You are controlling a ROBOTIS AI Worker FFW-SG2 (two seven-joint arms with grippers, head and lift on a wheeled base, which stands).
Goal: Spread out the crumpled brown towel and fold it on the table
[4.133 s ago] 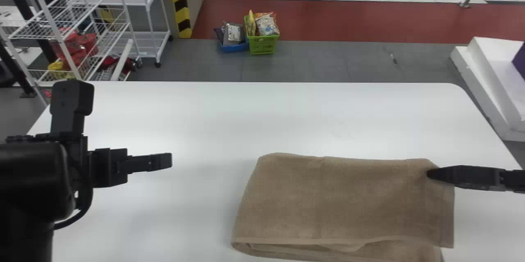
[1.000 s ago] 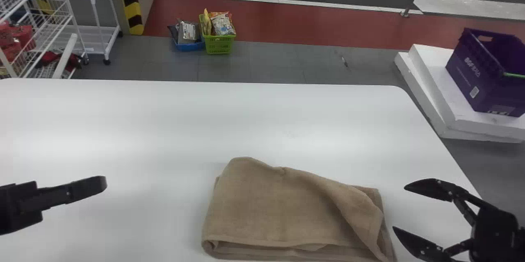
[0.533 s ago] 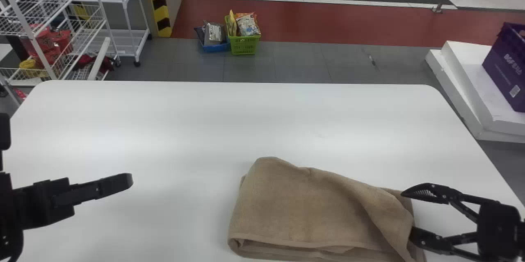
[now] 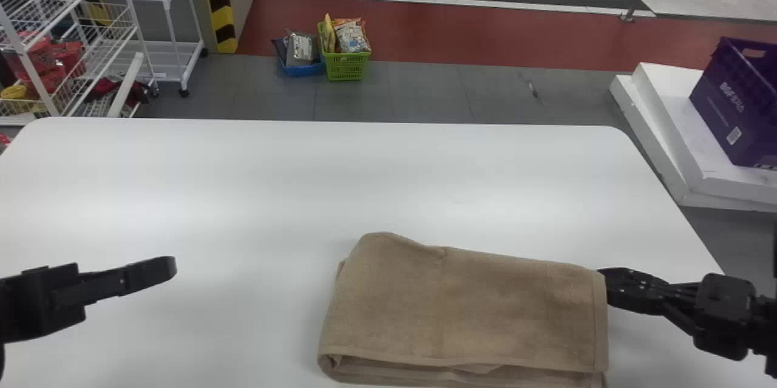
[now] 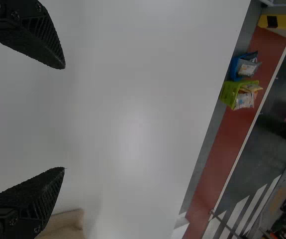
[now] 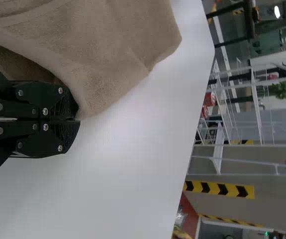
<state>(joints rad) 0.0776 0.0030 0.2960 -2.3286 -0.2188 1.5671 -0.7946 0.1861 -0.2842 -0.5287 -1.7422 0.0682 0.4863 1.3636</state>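
Observation:
The brown towel [image 4: 467, 309] lies folded in a broad rectangle at the table's near side, with a rounded, slightly raised far left corner and stacked layers along its near edge. At its far right corner is my right gripper [image 4: 610, 285]. In the right wrist view my right gripper [image 6: 77, 119] has its fingers together, pinching the edge of the towel [image 6: 103, 55]. My left gripper [image 4: 173, 268] is parked over the table, left of the towel and apart from it. Seen from its own wrist, the left gripper [image 5: 64, 118] stands open and empty, a bit of towel [image 5: 65, 224] beyond one finger.
The white table [image 4: 303, 181] extends beyond and left of the towel. Past its far edge, green [image 4: 347, 66] and blue [image 4: 301, 69] baskets stand on the floor. White wire shelving [image 4: 79, 42] is at the far left, a purple crate [image 4: 737, 105] on white blocks at the right.
My right gripper has closed on the towel's far right corner since half a second ago. The diagonal fold there has straightened out, and the right edge now runs straight. The head view has shifted.

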